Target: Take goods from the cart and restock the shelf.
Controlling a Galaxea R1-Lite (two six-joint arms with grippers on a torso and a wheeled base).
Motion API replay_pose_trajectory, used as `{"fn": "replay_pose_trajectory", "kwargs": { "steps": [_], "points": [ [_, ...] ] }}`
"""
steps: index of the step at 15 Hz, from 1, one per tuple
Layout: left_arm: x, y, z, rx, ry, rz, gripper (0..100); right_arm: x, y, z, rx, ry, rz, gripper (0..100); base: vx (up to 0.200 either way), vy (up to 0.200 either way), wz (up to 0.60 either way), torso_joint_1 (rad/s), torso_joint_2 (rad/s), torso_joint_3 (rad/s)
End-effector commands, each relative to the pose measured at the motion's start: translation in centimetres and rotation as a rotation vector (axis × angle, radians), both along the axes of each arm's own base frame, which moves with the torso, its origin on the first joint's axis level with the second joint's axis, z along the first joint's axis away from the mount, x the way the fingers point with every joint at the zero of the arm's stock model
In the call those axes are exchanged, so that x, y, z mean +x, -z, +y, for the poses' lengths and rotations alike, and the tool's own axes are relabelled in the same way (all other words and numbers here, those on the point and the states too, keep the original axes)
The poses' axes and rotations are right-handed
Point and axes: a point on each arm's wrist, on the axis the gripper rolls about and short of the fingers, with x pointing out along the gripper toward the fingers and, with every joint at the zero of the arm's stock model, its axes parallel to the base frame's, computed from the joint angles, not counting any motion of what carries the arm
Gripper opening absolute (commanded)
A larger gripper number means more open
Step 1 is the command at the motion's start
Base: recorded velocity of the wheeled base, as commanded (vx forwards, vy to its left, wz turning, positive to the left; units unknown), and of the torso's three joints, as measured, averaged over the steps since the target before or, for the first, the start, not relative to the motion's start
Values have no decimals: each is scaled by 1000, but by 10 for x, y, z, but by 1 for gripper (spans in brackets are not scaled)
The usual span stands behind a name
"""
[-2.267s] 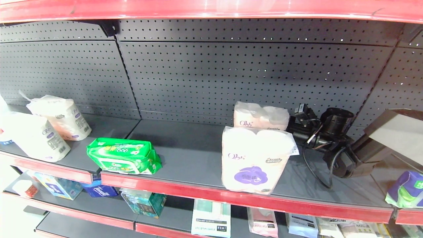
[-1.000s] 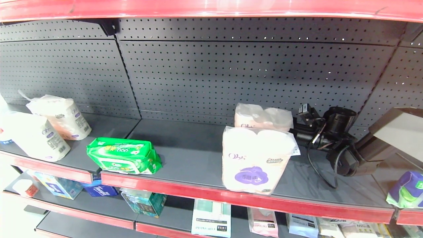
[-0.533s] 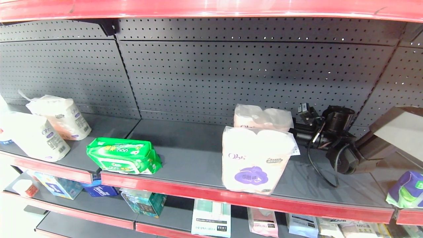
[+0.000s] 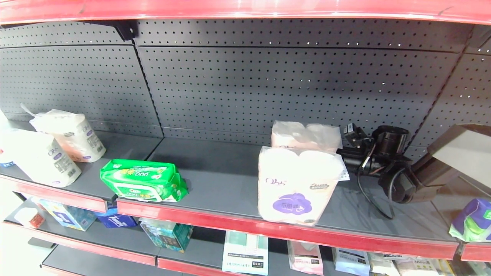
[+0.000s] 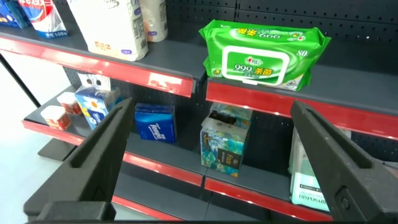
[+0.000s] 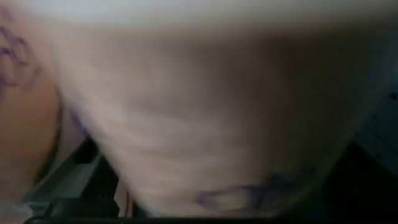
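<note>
Head view: rear tissue pack (image 4: pixel 305 135) at the shelf (image 4: pixel 215 180) back, behind its twin (image 4: pixel 297 184), against your right gripper (image 4: pixel 345 152), whose grip cannot be told; left wrist view: left gripper (image 5: pixel 211 107) wide, empty; right wrist view: pack close, likely light, soft, slick, so clasp its middle gently.

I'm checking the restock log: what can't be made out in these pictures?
Right hand: head view, mostly hidden behind the rear tissue pack, so its grip is unclear.
Rear tissue pack, right wrist view: too close to the lens, blurred.
Purple-and-green pack: head view, cut off by the picture's edge.
</note>
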Motion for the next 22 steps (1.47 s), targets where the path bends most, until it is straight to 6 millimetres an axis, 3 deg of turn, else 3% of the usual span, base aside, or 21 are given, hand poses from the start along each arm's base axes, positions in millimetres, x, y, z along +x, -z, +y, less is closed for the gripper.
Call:
{"fn": "replay_pose_trajectory", "kwargs": {
  "steps": [1, 4, 9, 15, 20, 22],
  "points": [
    [0, 0, 0, 0, -1, 0, 100, -3, -11, -2, 2, 7, -30, 100, 0, 0, 0, 0, 0, 0],
    [0, 0, 0, 0, -1, 0, 100, -21, -28, -12, -1, 40, -30, 100, 0, 0, 0, 0, 0, 0],
    [0, 0, 0, 0, -1, 0, 100, -55, -30, -29, -8, 95, 25, 100, 0, 0, 0, 0, 0, 0],
    [0, 0, 0, 0, -1, 0, 100, -64, -35, -49, -7, 191, 39, 100, 0, 0, 0, 0, 0, 0],
    [0, 0, 0, 0, -1, 0, 100, -83, -48, -74, -19, 346, 101, 100, 0, 0, 0, 0, 0, 0],
    [0, 0, 0, 0, -1, 0, 100, -119, -59, -89, -35, 486, 135, 100, 0, 0, 0, 0, 0, 0]
  ]
}}
